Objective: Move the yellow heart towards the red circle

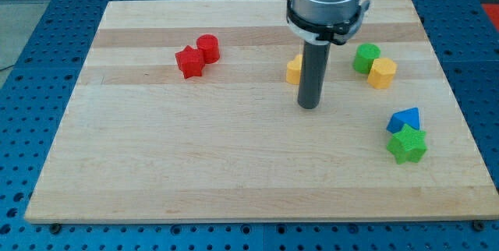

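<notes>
Green star [407, 144] nearest; yellow heart [294, 70] behind tool tip [309, 106].

So on my tabletop [234, 165] the red circle [208, 47] sits toward the view's upper left, touching the red star [189, 62] just below-left of it. My tip [309, 106] is down near the middle, with the yellow heart [294, 70] right behind it, partly hidden by the rod. Off to the view's right, the green cylinder [365, 57] touches the yellow hexagon [382, 73]. Lower right, the blue triangle [405, 119] sits just above the green star [407, 145], touching it.
</notes>
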Motion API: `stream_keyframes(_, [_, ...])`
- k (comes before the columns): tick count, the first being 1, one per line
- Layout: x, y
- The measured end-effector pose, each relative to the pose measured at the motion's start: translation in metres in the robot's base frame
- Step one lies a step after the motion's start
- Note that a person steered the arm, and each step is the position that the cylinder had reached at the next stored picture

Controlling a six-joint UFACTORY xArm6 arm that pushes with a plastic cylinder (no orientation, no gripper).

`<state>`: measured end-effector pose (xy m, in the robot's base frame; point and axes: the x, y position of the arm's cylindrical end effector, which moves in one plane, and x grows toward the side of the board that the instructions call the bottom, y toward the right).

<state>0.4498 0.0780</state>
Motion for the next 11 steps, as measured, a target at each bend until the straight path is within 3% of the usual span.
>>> stream_keyframes(2, [-0.081, -0.017])
stream_keyframes(3, [-0.097, -0.041])
stream_keyframes(4, [-0.097, -0.039])
stream_keyframes(6, [-0.099, -0.098])
stream_keyframes(8, [-0.097, -0.012])
stream_keyframes(9, [-0.125, -0.024])
stream_keyframes(11, [-0.127, -0.088])
